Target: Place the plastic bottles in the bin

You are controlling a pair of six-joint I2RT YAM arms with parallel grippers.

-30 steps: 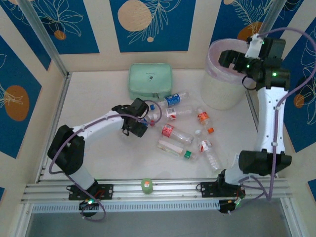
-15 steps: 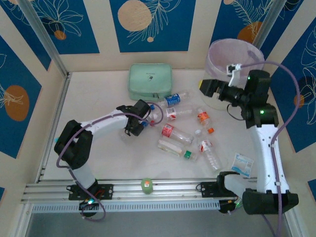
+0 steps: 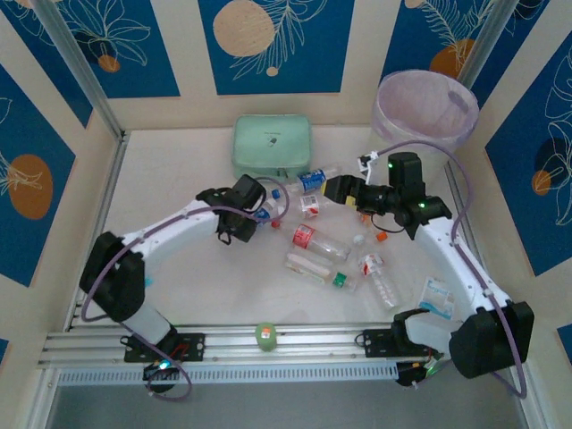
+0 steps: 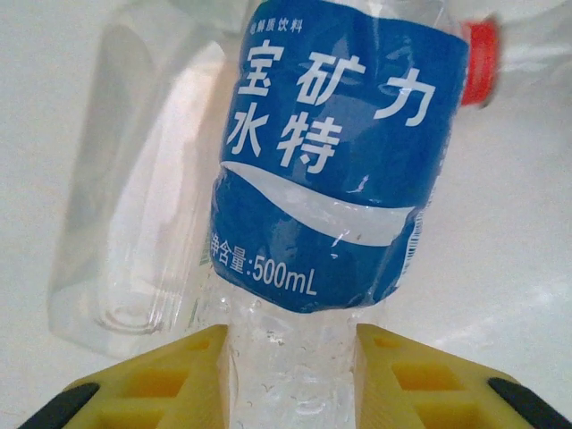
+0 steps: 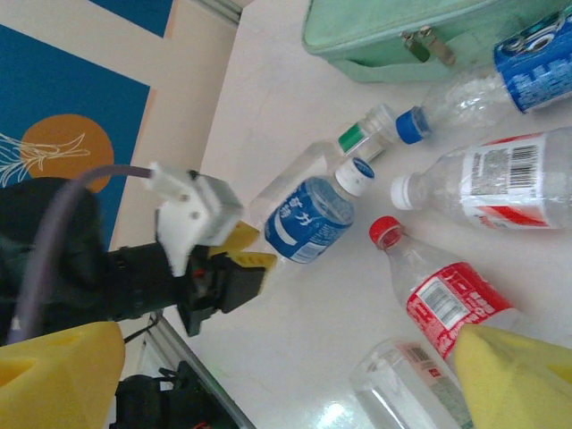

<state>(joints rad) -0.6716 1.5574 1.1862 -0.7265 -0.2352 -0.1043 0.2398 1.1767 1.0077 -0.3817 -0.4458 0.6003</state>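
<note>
My left gripper [image 4: 292,353] has hardly moved over the last second. It sits left of centre in the overhead view, its yellow fingers [image 4: 170,380] pressed against both sides of the blue-label bottle [image 4: 331,161], low on its body, so I read that grip as made. Next to it lies an empty clear bottle [image 4: 134,223]. I cannot tell whether the held one is off the table yet.

The other plastic bottles [image 3: 315,239] are scattered across the middle of the frame, below the green case [image 3: 272,147]. Several have red labels, and one further right has an orange label.

The real change is on the right. A second ago my right gripper [image 3: 338,188] was up over the bin [image 3: 382,107]. Half a second ago it was swinging off the rim. Now it has dropped to the right edge of the pile, near the blue-label bottle by the case [image 3: 313,179]. Its jaws stand wide apart with nothing between them. I take that to mean one delivery is done and this arm is back for another bottle.

With the arm moved, a small blue-and-white packet [image 3: 438,295] shows at lower right.

The bin stays in the upper right corner, well apart from the pile. I judge most of the job is still ahead: every bottle I can see is on the table or in my left grip.
</note>
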